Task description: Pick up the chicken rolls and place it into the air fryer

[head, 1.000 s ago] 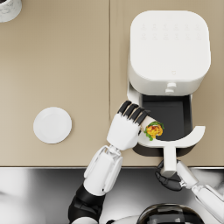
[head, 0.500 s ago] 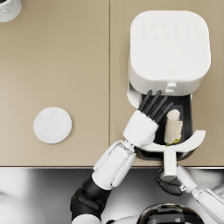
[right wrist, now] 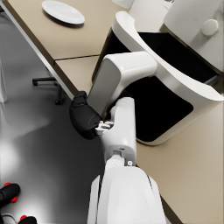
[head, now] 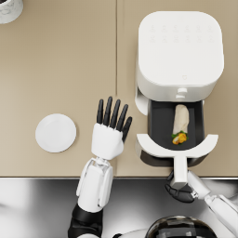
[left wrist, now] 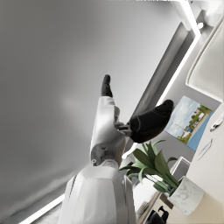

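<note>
A chicken roll is seen lying lengthwise in the dark pulled-out drawer (head: 161, 124) of the white air fryer (head: 179, 53), the filling end turned toward the drawer's curved white front; nothing touches the roll. This is shown only in the head view: in the right wrist view the drawer's interior (right wrist: 168, 54) is seen at a slant, and no roll can be made out in it.

The left hand (head: 109, 130) is held flat above the tan table (head: 60, 65), fingers spread and pointing away from the robot, with nothing in it, between the white plate (head: 56, 133) and the drawer and clear of both. In the left wrist view the same hand (left wrist: 131, 118) is seen against a grey ceiling, a potted plant (left wrist: 159, 173) and a wall picture (left wrist: 188, 118); part of the table can be seen there.

The right hand (head: 180, 189) is wrapped around the drawer's handle (head: 179, 169) at the table's near edge. The grip is shown more plainly in the right wrist view, where the dark hand (right wrist: 85, 118) is closed on the white handle (right wrist: 118, 76) from below, with the plate (right wrist: 63, 12) well beyond.
</note>
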You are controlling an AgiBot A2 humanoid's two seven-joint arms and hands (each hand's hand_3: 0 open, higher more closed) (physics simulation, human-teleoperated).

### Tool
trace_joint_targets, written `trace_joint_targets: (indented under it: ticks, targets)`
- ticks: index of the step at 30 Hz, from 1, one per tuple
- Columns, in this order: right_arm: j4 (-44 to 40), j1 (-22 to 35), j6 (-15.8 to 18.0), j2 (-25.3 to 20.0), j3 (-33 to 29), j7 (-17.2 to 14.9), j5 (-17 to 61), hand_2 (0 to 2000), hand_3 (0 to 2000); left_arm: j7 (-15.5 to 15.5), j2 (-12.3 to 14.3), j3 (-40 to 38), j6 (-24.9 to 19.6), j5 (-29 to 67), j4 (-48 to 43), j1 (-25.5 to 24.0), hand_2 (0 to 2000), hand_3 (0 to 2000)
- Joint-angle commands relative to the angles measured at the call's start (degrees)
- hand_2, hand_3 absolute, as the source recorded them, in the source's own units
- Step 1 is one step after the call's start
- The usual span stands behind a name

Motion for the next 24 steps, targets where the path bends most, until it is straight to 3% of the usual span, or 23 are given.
trace_joint_targets:
  ticks: [1,7,17,24]
  targets:
    - [3.5,3.4,0.4,-22.8,2.5,0.0,0.0,2000,2000,0.0,-0.5,-5.0,0.0,0.0,-3.7,-1.8,0,0]
    - [-1.1,9.8,3.6,-21.4,2.3,0.1,0.0,2000,2000,0.0,-0.8,-11.0,0.0,0.0,-4.9,-4.5,0,0]
    - [-10.1,19.1,9.5,-21.8,2.5,0.2,0.1,2000,2000,0.0,-1.1,-13.7,0.0,0.0,-3.5,-5.6,0,0]
    - [-17.0,23.8,14.0,-23.0,2.6,2.1,0.1,2000,2000,0.0,-1.3,-13.8,0.0,0.0,-2.2,-5.5,0,0]
